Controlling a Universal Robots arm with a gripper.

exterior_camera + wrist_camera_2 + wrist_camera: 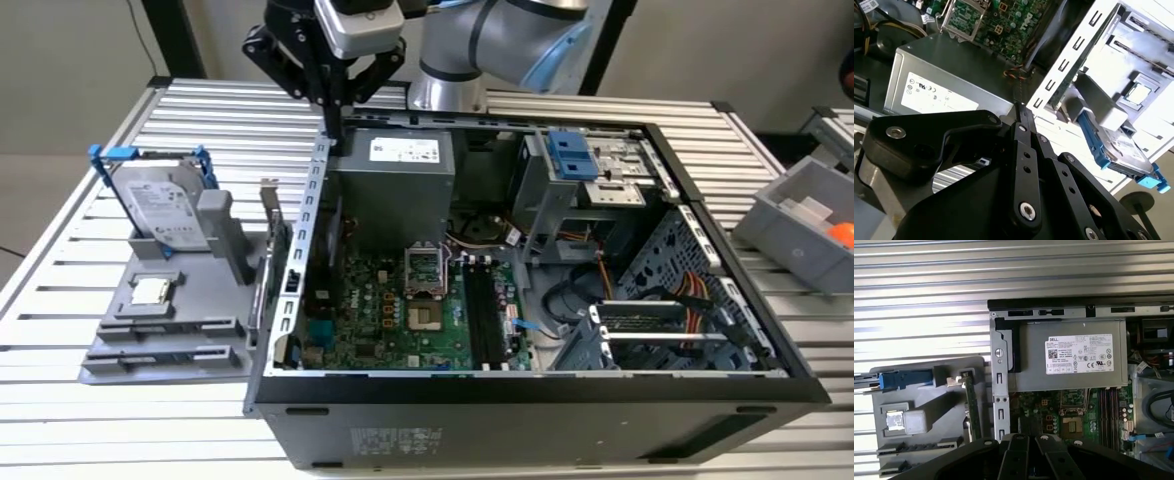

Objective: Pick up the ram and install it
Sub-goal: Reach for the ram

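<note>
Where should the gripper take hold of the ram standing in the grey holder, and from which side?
Likely best: pinch the ram by its flat faces, mid-length at the upper long edge, coming down from above: it stands on edge in the grey holder, top edge free.

The ram (971,407) is dark green, the motherboard (387,310) green — the hand (334,120) black, the drive (160,205) silver, its bracket (118,153) blue — the surface (80,420) pale, ribbed.
</note>
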